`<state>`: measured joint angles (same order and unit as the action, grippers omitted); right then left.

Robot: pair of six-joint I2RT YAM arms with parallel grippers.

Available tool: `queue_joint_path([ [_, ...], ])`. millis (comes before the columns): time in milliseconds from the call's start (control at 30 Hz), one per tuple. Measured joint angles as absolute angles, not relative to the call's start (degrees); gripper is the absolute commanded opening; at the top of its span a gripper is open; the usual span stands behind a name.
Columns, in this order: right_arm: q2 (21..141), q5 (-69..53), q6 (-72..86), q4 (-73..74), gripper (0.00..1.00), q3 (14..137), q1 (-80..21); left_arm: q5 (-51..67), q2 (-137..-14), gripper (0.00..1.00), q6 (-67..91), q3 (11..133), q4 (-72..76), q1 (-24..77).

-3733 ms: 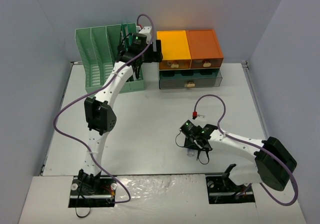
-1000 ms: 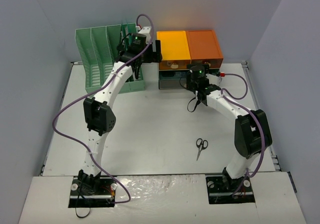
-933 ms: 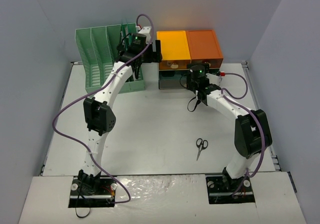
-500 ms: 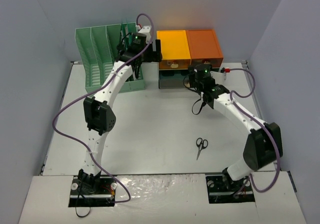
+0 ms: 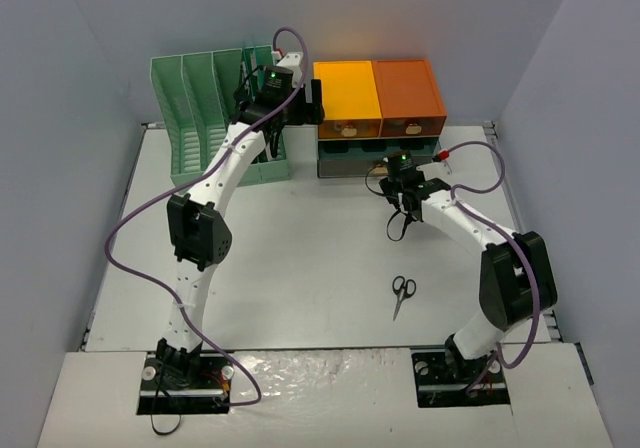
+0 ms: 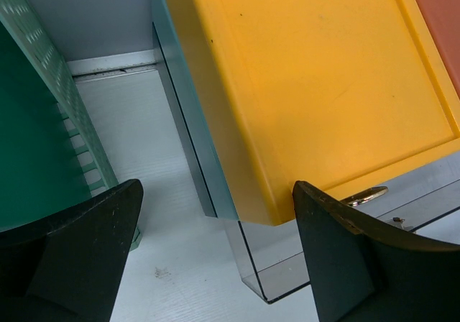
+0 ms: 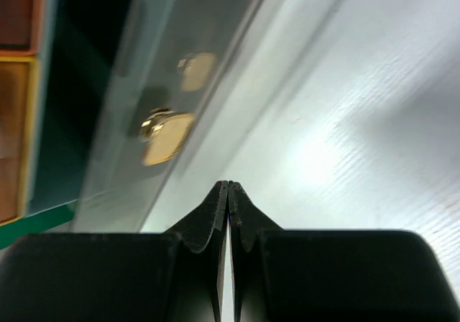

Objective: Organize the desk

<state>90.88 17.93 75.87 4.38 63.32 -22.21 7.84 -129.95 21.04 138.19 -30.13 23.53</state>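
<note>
The white desk (image 5: 300, 258) holds a pair of black-handled scissors (image 5: 402, 293) lying flat at the front right. My right gripper (image 5: 390, 173) hovers low, just in front of the cabinet's lower clear drawer (image 7: 136, 99). Its fingers (image 7: 228, 187) are pressed together with nothing between them, pointing near the drawer's gold handle (image 7: 165, 131). My left gripper (image 5: 317, 102) hangs high at the back, over the gap between rack and cabinet. In the left wrist view it (image 6: 215, 254) stands open and empty above the yellow drawer's corner (image 6: 309, 85).
A green slotted file rack (image 5: 215, 113) stands at the back left. Beside it is the drawer cabinet (image 5: 378, 118), with yellow and orange drawers over clear dark-green ones. The left arm stretches up the desk's left middle. Grey walls enclose the sides.
The right gripper's fingers have closed from open. That gripper has moved up and back from mid-desk to the cabinet front. The left arm and the scissors have stayed still.
</note>
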Motion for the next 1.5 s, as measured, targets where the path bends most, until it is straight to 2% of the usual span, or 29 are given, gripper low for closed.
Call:
queue_joint_path([
  [233, 95.61, 17.64, 73.49, 3.2, 0.0, 63.19, -19.86, 7.8, -129.95, 0.82, 21.02, 138.19, -30.13, 23.57],
  [467, 103.11, 15.55, 70.77, -2.38, 0.0, 68.15, -17.72, 7.3, -129.95, 0.82, 20.91, 138.19, -30.13, 23.78],
  [833, 113.41, 10.36, 66.46, -4.54, 0.0, 82.05, -14.11, 6.7, -129.95, 0.82, 19.99, 138.19, -30.01, 24.01],
  [1067, 117.82, 6.37, 64.49, -0.58, 0.0, 87.99, -13.28, 6.06, -129.95, 0.82, 19.66, 138.19, -29.93, 24.18],
  [1200, 118.33, 3.99, 64.65, -0.32, 0.09, 88.35, -13.23, 5.85, -129.95, 0.82, 19.53, 138.19, -29.93, 24.23],
  [1267, 117.81, 3.09, 65.44, -2.51, 0.22, 86.39, -13.23, 5.81, -129.95, 0.82, 19.52, 138.19, -29.93, 24.24],
  [1300, 117.11, 2.98, 66.01, -4.41, 0.24, 84.5, -13.23, 5.73, -129.95, 0.82, 19.49, 138.19, -29.93, 24.27],
  [1500, 112.23, 2.32, 75.02, -21.28, 0.3, 62.87, -13.08, 5.55, -129.88, 0.82, 19.32, 138.19, -29.98, 24.42],
])
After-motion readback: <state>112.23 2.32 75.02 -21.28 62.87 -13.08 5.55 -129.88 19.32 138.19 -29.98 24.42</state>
